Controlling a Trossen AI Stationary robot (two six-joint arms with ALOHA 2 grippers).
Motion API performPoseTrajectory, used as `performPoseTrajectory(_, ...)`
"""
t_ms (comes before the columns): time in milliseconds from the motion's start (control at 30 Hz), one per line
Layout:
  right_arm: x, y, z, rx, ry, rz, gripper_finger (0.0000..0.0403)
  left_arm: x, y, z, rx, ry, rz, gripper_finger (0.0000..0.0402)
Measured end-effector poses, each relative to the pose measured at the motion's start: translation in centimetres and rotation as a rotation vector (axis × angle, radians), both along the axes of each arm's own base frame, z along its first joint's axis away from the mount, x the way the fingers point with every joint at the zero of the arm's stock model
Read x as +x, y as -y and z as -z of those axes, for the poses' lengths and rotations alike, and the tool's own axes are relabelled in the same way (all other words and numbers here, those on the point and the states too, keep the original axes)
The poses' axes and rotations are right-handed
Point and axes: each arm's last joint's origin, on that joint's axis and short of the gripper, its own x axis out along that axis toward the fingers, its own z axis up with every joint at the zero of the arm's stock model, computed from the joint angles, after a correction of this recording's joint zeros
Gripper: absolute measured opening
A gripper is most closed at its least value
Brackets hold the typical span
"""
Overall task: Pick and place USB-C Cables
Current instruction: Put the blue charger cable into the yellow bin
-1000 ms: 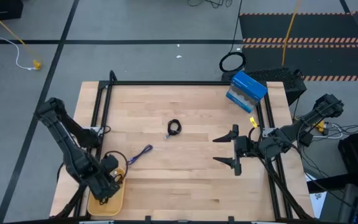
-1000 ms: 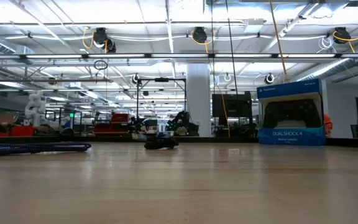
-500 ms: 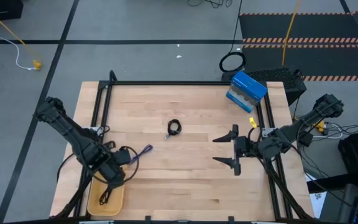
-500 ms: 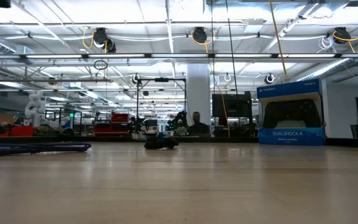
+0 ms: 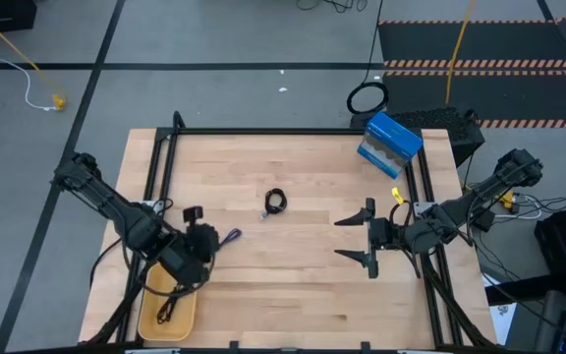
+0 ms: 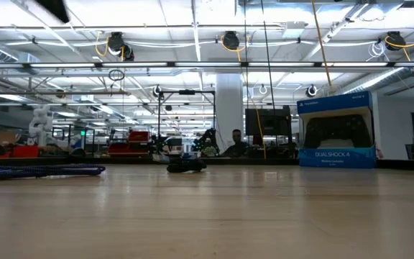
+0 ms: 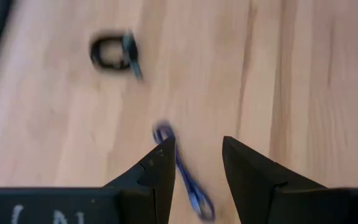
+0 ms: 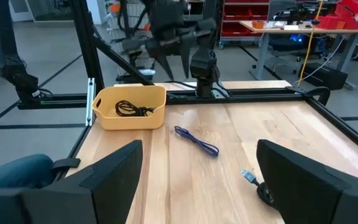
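Note:
The purple cable (image 5: 230, 238) lies flat on the table toward its left side, also in the left wrist view (image 7: 185, 174). My left gripper (image 5: 202, 234) hovers open just left of it, fingers (image 7: 160, 165) on either side of the cable from above, touching nothing. A black coiled cable (image 5: 275, 203) rests near the table's middle (image 7: 109, 53). Another black cable (image 5: 169, 308) lies inside the yellow bin (image 5: 187, 315) at the near left corner. My right gripper (image 5: 340, 237) waits wide open at the table's right.
A blue DualShock box (image 5: 391, 144) stands at the far right corner of the table. A large black cable ring (image 5: 367, 98) lies on the floor beyond the far edge. A black frame rail (image 5: 283, 131) borders the table. Bare wood lies between the two grippers.
My left gripper has moved from above the yellow bin toward the table's far edge and right, ending over the purple cable. The cables have stayed where they were.

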Motion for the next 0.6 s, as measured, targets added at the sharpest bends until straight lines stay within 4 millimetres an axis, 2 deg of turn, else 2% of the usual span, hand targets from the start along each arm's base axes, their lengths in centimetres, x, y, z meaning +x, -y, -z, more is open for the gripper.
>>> performPoseTrajectory(233, 0.0, 0.0, 0.0, -0.009, 0.0, -0.001, 0.0309, 0.1, -0.6, -2.2, 0.117, 0.232, 0.028, 0.0136)
performPoseTrajectory(600, 0.0, 0.0, 0.0, -0.097, -0.003, -0.022, 0.0308, 1.0, -0.2, -3.7, 0.212, 0.387, 0.102, 0.0136)
